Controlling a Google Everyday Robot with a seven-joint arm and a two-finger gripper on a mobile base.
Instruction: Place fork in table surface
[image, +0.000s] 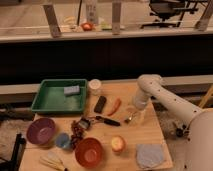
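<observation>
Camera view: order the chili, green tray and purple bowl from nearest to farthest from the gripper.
The gripper is low over the table, right side.
1. Chili, mid-table.
2. Green tray, far-left corner.
3. Purple bowl, near-left edge.

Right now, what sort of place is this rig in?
Probably an office or lab test space: an office chair stands in the background, and the table surface is staged with a green tray and a red bowl. The gripper hangs low over it by the fork.
</observation>
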